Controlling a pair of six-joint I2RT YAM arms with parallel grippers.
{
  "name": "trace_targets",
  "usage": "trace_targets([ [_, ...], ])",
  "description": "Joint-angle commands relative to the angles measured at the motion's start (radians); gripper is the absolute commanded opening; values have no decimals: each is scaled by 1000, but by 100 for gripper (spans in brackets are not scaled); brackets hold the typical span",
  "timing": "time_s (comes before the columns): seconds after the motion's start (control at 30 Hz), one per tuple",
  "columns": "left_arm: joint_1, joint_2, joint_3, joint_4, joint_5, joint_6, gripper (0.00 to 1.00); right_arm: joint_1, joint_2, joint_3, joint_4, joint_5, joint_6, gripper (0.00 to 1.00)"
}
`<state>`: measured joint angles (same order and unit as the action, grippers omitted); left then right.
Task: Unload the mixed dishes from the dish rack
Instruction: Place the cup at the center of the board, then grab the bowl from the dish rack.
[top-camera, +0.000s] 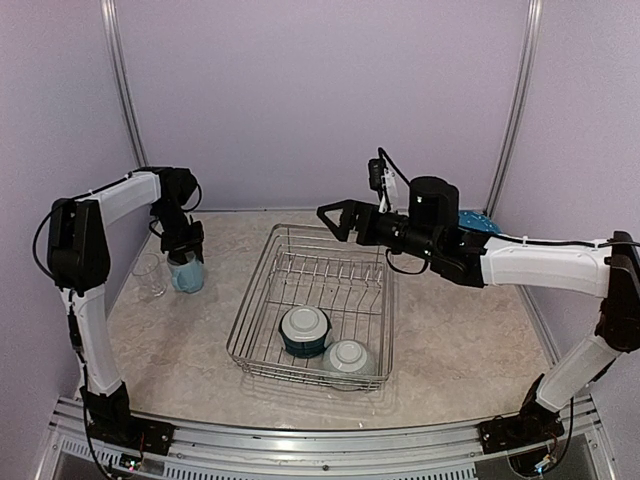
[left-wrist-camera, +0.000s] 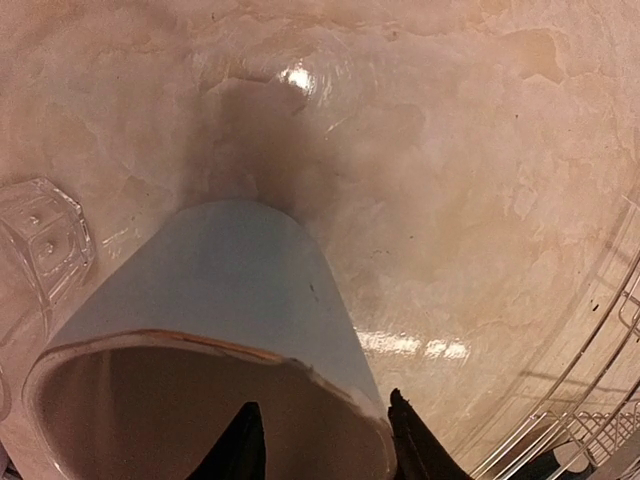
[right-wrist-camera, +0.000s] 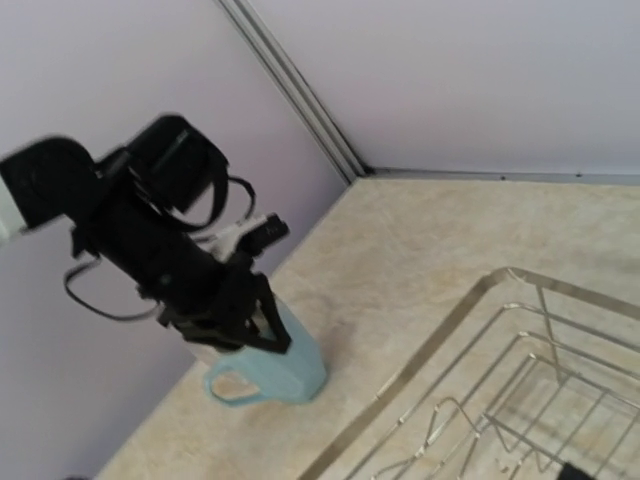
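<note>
Left gripper (left-wrist-camera: 325, 442) jaws, slightly parted, straddle the rim of the light blue mug (left-wrist-camera: 230, 290) on the counter (left-wrist-camera: 480, 180), one finger inside; right gripper (top-camera: 336, 220) jaws gape empty.

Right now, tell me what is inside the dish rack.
A teal bowl and a paler bowl sit at the dish rack's near end; the right arm hides its far corner.

a lab cell: plain lilac walls (top-camera: 320, 100), aluminium frame (top-camera: 123, 90), marble-look tabletop (top-camera: 460, 340).
</note>
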<state>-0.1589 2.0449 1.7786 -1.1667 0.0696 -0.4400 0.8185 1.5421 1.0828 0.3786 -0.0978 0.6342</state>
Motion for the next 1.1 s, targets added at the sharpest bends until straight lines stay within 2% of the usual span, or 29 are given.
trace_targets([
  [0.0,-9,-35,16,-6,-3,9,42,37,30,61,-171,58,-94,100],
  [0.17,-28,-106,-17,35,5,21,57,86,100,153,-323,80,-173,100],
  [0.37,-54,-205,-57,84,-23,28,63,143,191,274,-576,152,-290,100],
  [0.6,-87,-397,-171,252,11,38,70,213,307,405,-867,276,-359,100],
  [0.87,-112,-609,-313,440,15,44,80,217,317,472,-1048,139,-297,100],
  [1.07,-121,-699,-360,499,3,46,83,217,295,471,-1207,106,-289,100],
])
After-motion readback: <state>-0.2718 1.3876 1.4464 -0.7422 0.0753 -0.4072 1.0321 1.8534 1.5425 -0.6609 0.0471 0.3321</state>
